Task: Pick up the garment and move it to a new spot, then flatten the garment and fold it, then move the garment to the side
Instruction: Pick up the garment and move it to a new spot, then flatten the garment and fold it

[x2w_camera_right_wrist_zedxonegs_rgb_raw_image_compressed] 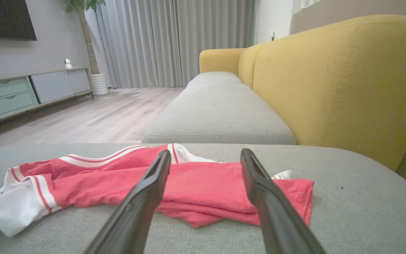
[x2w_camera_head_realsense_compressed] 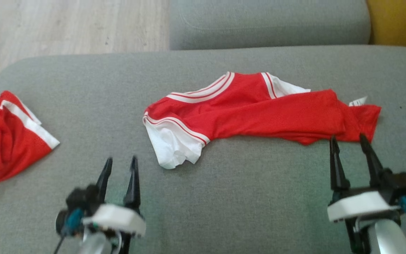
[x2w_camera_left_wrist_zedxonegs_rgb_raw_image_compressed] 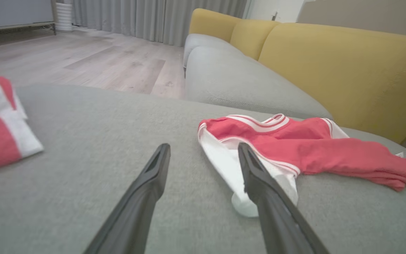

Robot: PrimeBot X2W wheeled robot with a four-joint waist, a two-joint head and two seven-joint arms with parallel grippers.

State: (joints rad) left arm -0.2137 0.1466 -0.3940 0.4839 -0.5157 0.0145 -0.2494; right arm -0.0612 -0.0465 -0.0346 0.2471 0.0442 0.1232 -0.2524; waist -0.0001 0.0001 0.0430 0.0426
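Observation:
A red garment (x2w_camera_head_realsense_compressed: 259, 109) with white striped trim and white sleeves lies folded into a long band across the middle of the grey cushion (x2w_camera_head_realsense_compressed: 83, 88). My left gripper (x2w_camera_head_realsense_compressed: 121, 163) stands open, just left of and nearer than its white sleeve end (x2w_camera_head_realsense_compressed: 171, 148), touching nothing. My right gripper (x2w_camera_head_realsense_compressed: 349, 139) is open too, its fingertips at the near edge of the garment's right end, holding nothing. In the left wrist view the garment (x2w_camera_left_wrist_zedxonegs_rgb_raw_image_compressed: 305, 151) lies ahead and to the right of the left gripper (x2w_camera_left_wrist_zedxonegs_rgb_raw_image_compressed: 204, 150). The right wrist view has the garment (x2w_camera_right_wrist_zedxonegs_rgb_raw_image_compressed: 203, 183) directly beyond the right gripper (x2w_camera_right_wrist_zedxonegs_rgb_raw_image_compressed: 205, 155).
A second red and white garment (x2w_camera_head_realsense_compressed: 5, 137) lies crumpled at the cushion's left edge. Another grey seat cushion (x2w_camera_head_realsense_compressed: 270, 21) lies beyond, with a yellow backrest (x2w_camera_head_realsense_compressed: 397, 21) to the right. Wooden floor (x2w_camera_head_realsense_compressed: 65, 24) shows at the far left.

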